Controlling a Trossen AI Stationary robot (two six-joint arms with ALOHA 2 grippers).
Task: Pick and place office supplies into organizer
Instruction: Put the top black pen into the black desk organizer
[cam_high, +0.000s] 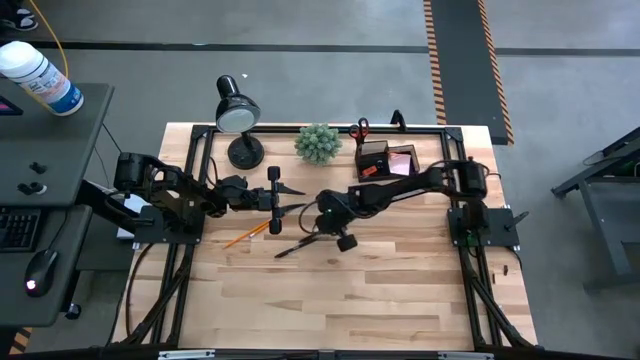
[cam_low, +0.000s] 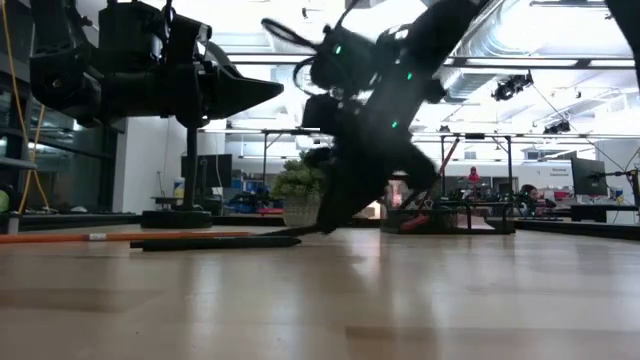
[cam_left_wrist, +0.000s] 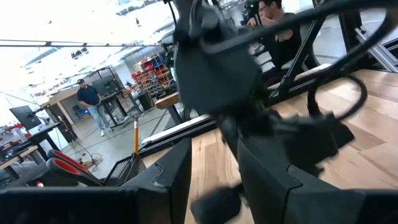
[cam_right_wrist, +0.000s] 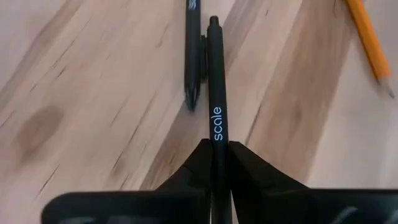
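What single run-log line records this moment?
right gripper: shut on black pen | left gripper: open, hovering | second pen, pencil: on table

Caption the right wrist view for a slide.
Right end effector shut on a black pen, above a wooden table with a second pen and a pencil.

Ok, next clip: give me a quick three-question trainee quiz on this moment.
1. True or false: the right hand is shut on a black pen.
2. What lies on the table beside the gripped pen? A) a red eraser B) another black pen C) a sticky-note pad
3. Which hand holds nothing: left hand or right?

Key: 1 true; 2 B; 3 left.
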